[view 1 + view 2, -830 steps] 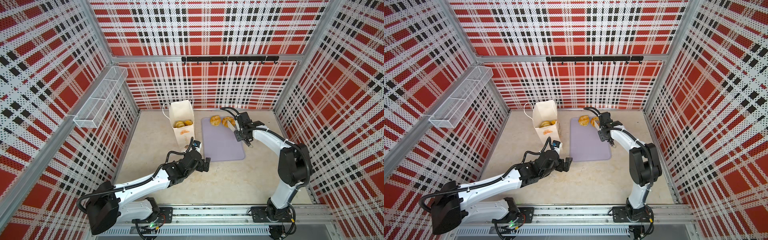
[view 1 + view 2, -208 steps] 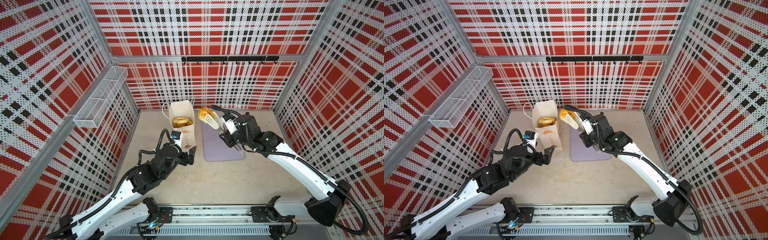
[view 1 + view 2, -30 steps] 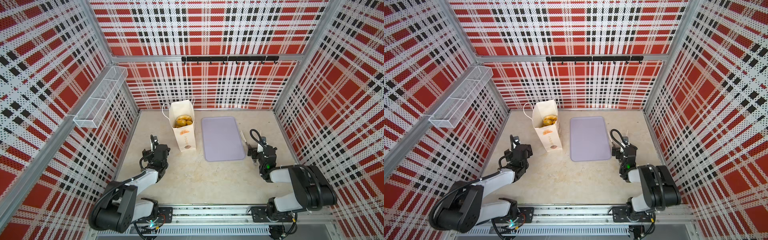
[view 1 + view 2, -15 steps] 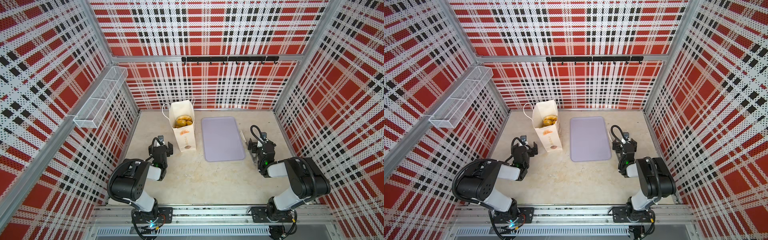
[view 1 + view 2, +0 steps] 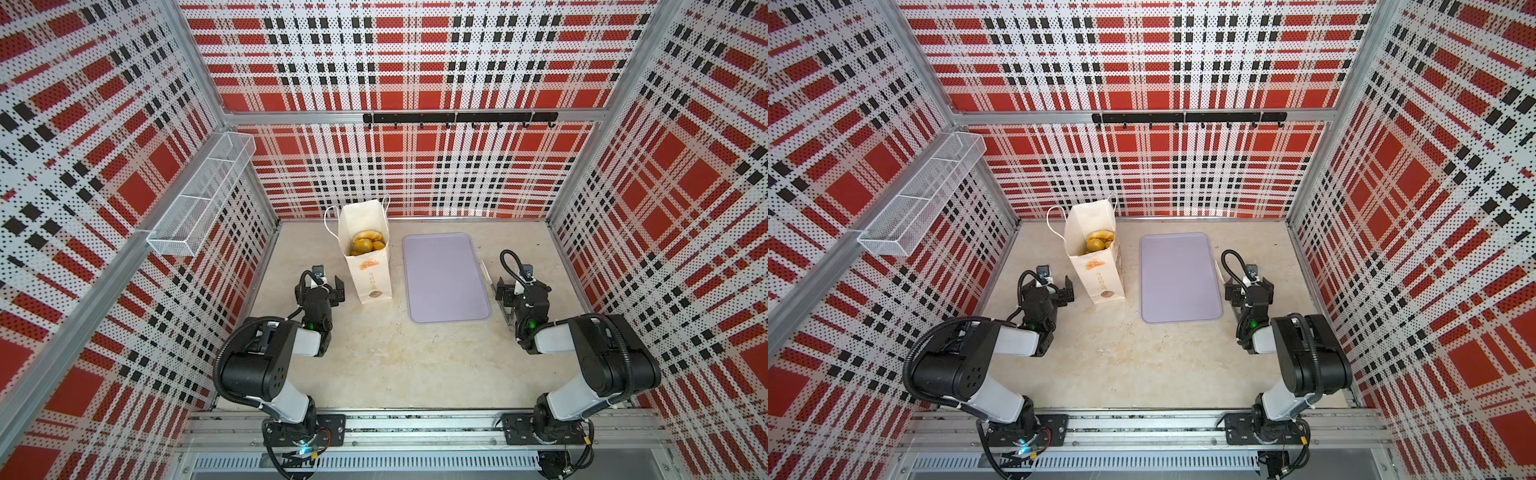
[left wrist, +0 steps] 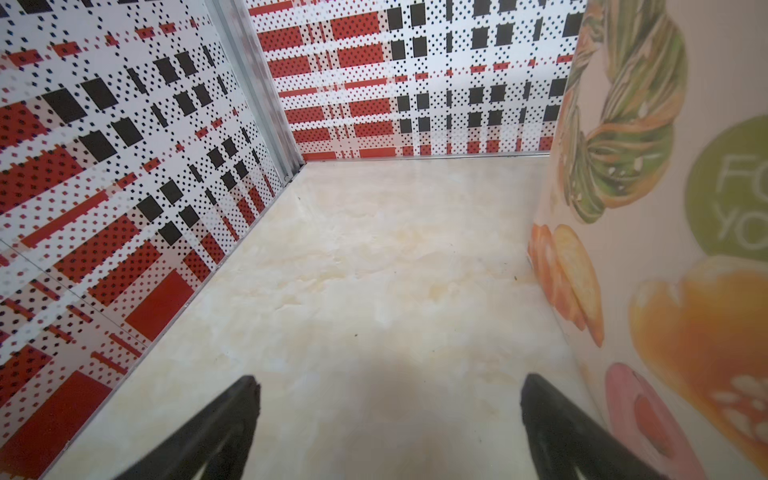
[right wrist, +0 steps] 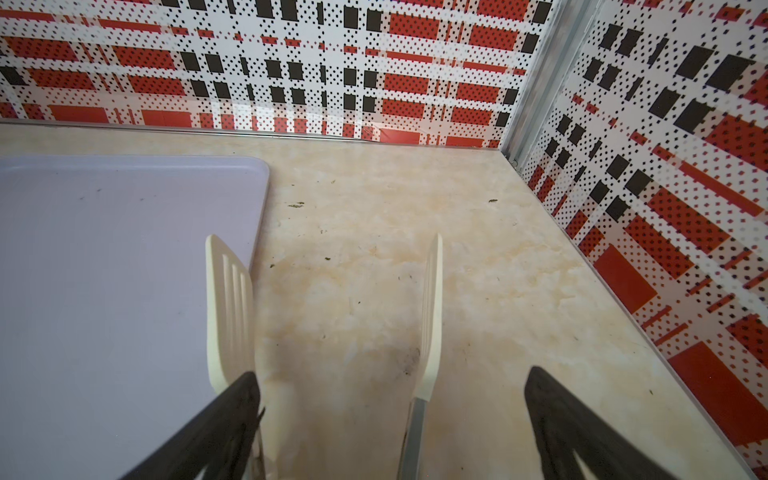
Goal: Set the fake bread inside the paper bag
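1. Bread (image 5: 365,243) is seen piled inside the paper bag (image 5: 371,279), which stands upright just beside the left tool (image 6: 388,384), on the side facing the right tool (image 7: 390,378).
2. No bread is seen on the tray (image 5: 444,286) beside the right tool, nor on the counter (image 5: 395,357) around either tool; the loading is judged complete, with nothing left to move.
3. The left tool's jaws are spread wide, and nothing is held between them.
4. The right tool's jaws are likewise spread wide; tongs (image 7: 229,307) lie on the counter between and ahead of them, unclamped. Contact with one jaw cannot be ruled out.
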